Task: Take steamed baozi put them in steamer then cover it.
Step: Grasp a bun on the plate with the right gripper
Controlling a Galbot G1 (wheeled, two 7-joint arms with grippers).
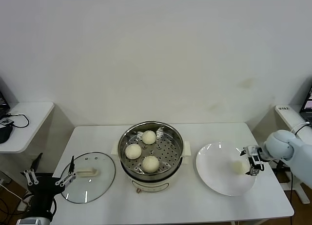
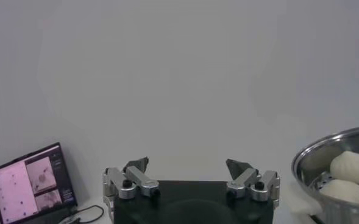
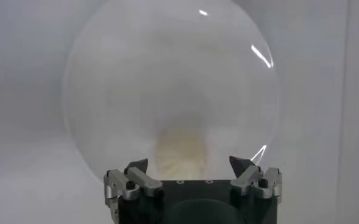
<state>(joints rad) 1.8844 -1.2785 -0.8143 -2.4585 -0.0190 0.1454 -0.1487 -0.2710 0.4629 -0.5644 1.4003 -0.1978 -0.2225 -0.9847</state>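
The steamer (image 1: 151, 154) stands mid-table with three baozi (image 1: 149, 137) on its perforated tray. A fourth baozi (image 1: 237, 166) lies on the white plate (image 1: 214, 159) to its right. My right gripper (image 1: 247, 161) is open at the plate's right rim, just beside that bun. In the right wrist view the baozi (image 3: 180, 152) sits ahead of my right gripper (image 3: 189, 163), in line with the gap between its spread fingers. The glass cover (image 1: 95, 183) lies flat left of the steamer. My left gripper (image 1: 55, 161) hangs open off the table's left end, near the cover. The left wrist view shows my left gripper (image 2: 188, 165) empty and the steamer (image 2: 325, 164) off to one side.
A small side table (image 1: 24, 122) with a cable and a dark device stands at the far left. Another white surface (image 1: 287, 113) is at the far right. A laptop (image 2: 33, 182) shows in the left wrist view. A white wall backs the table.
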